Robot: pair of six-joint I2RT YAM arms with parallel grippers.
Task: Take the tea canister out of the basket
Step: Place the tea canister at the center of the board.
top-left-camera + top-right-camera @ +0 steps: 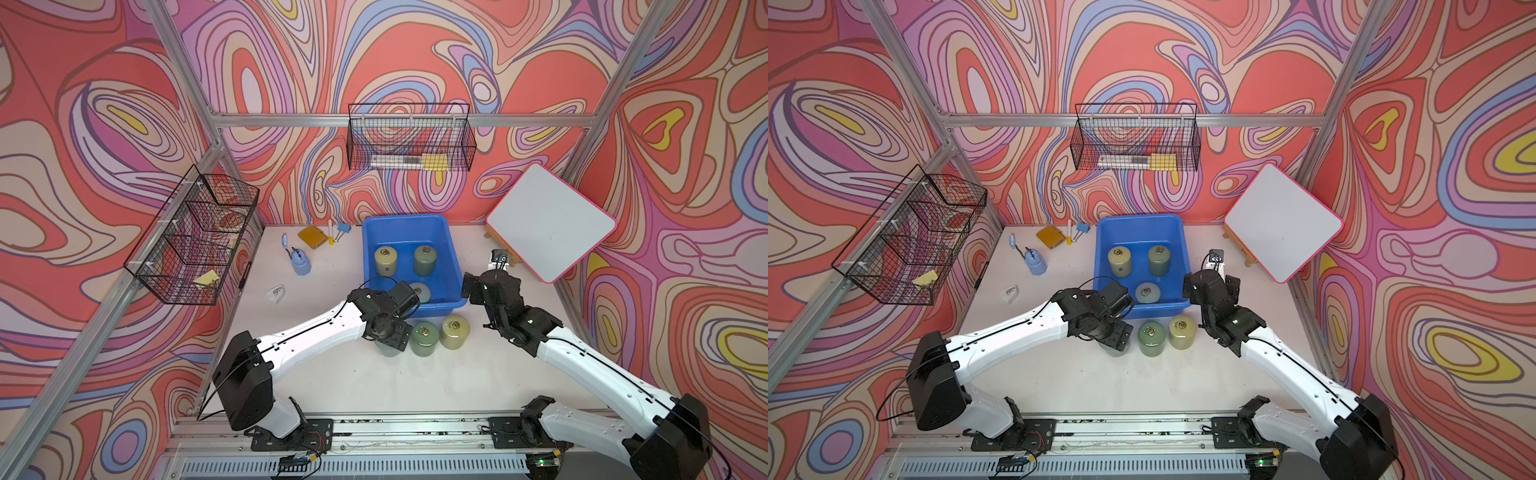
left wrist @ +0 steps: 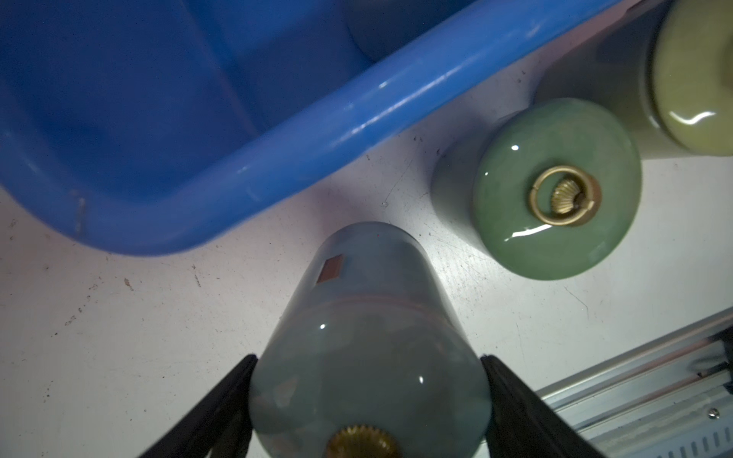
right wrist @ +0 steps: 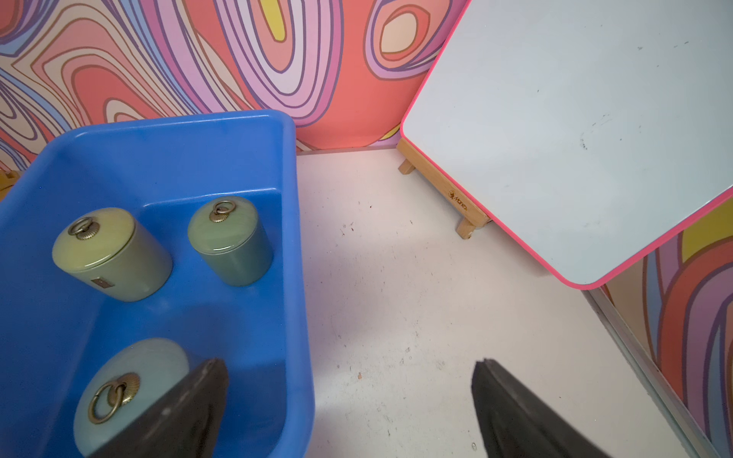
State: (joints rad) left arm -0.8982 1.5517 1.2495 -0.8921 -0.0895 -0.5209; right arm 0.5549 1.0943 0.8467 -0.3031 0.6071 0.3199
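The blue basket (image 1: 409,226) stands at the back middle of the table. Three tea canisters stand upright in it: a yellowish one (image 1: 385,261), a green one (image 1: 424,259) and a pale grey-blue one (image 3: 131,380). My left gripper (image 2: 369,359) is shut on another grey-blue tea canister (image 2: 369,301), held upright just outside the basket's near rim (image 2: 317,131); the wrist hides most of it in both top views. A green canister (image 1: 424,337) and a yellowish one (image 1: 455,331) stand on the table beside it. My right gripper (image 3: 349,365) is open and hovers to the right of the basket, holding nothing.
A whiteboard on a wooden easel (image 1: 550,222) leans at the back right. A blue bottle (image 1: 300,264), a yellow pad (image 1: 311,237), a marker and a clip lie left of the basket. Black wire baskets hang on the back wall (image 1: 409,137) and left wall (image 1: 195,237).
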